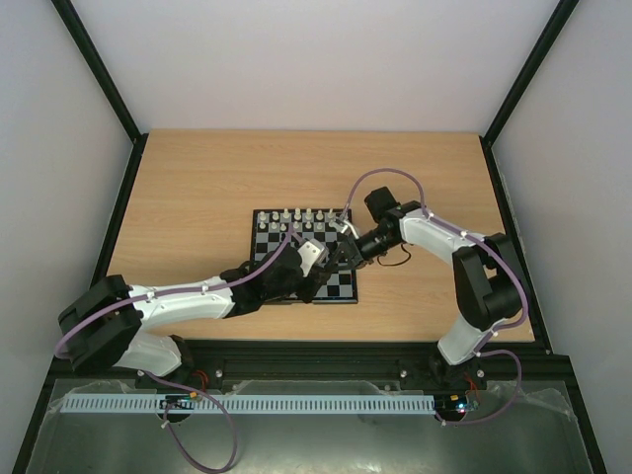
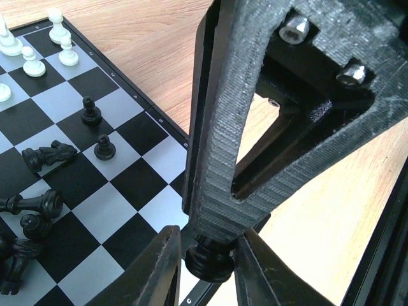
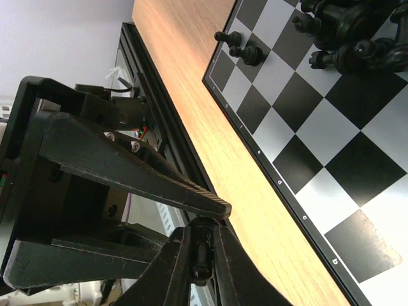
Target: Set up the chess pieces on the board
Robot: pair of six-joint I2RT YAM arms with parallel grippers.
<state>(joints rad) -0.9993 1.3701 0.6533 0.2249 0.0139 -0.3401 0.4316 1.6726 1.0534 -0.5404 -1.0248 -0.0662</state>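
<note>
- Chess pieces (image 2: pixel 104 148) partly placed: white standing along far edge of board (image 1: pixel 269 247), black mostly toppled on it.
- Left gripper (image 2: pixel 209 274), right gripper (image 3: pixel 201 271): both pinching one black piece (image 2: pixel 209 260) above board's edge.

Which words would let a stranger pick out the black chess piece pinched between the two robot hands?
Find the checkered chessboard on the wooden table, look over its right half, where the left hand and right hand meet. The black chess piece is clamped between their fingertips, the only one held off the squares.
</note>
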